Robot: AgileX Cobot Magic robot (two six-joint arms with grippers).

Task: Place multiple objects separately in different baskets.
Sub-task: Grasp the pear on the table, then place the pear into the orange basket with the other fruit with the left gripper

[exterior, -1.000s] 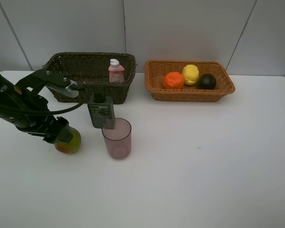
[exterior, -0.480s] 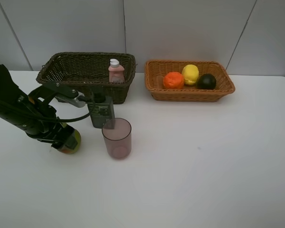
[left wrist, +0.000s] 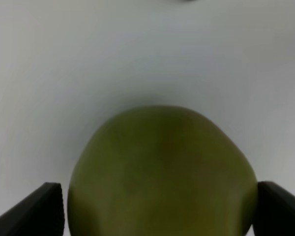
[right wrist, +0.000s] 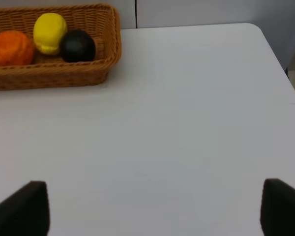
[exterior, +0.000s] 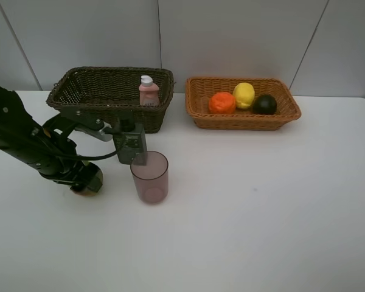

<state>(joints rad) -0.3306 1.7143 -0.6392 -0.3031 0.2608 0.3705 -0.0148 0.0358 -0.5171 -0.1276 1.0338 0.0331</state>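
My left gripper (exterior: 80, 177) is down over the pear (exterior: 87, 187) on the table's left side, and only a sliver of the fruit shows beside it. In the left wrist view the green pear (left wrist: 160, 169) sits between the spread fingers of the open left gripper (left wrist: 158, 188). The dark basket (exterior: 103, 115) holds the small pink bottle (exterior: 148, 91). The light basket (exterior: 243, 121) holds the orange (exterior: 222, 103), lemon (exterior: 244, 95) and dark green fruit (exterior: 265, 104). My right gripper (right wrist: 153, 186) hangs open over bare table, out of the exterior view.
The dark green pump bottle (exterior: 130, 145) stands in front of the dark basket, with the pink cup (exterior: 149, 177) upright just in front of it, both close to the right of my left arm. The right wrist view shows the light basket (right wrist: 54, 73) and the table's corner edge (right wrist: 273, 46).
My left arm has lowered and folded down over the pear, which is now mostly covered by the gripper. Nothing else has moved.
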